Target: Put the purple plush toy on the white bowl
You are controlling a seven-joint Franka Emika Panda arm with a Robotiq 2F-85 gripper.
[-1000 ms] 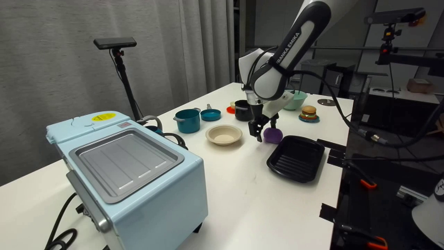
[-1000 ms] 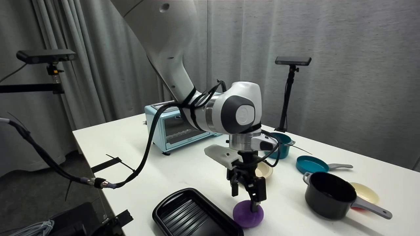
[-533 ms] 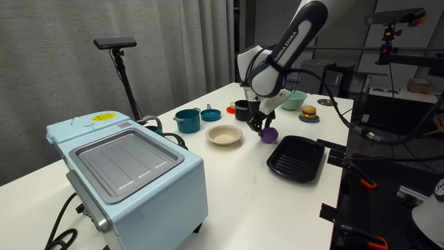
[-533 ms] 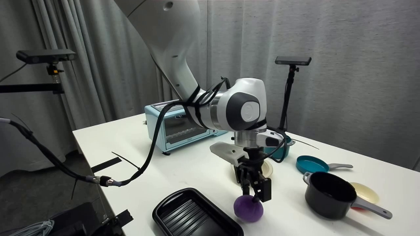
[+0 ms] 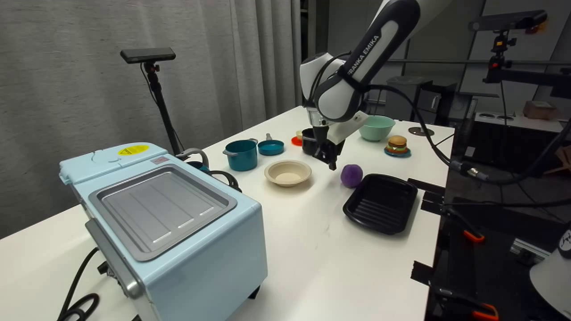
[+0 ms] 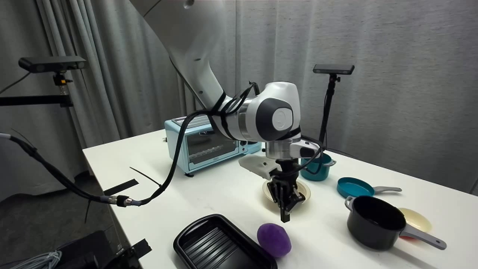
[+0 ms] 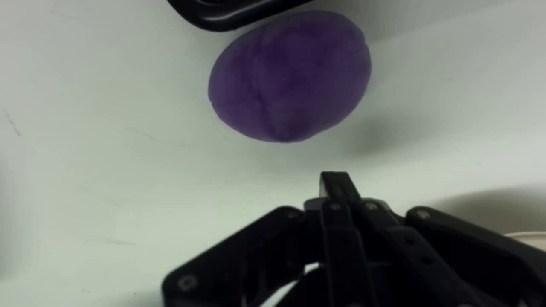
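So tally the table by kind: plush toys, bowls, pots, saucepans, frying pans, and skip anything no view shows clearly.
Plush toys: 1, purple plush toy
Bowls: 2, cream-white bowl, mint-green bowl
Pots: 1, teal pot
Saucepans: 1, black saucepan
Frying pans: 1, teal frying pan
Total: 6

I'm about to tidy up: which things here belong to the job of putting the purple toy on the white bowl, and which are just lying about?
For the job:
purple toy
white bowl
claw

Just lying about:
oven
black tray
teal pot
teal pan
black pot
green bowl
burger
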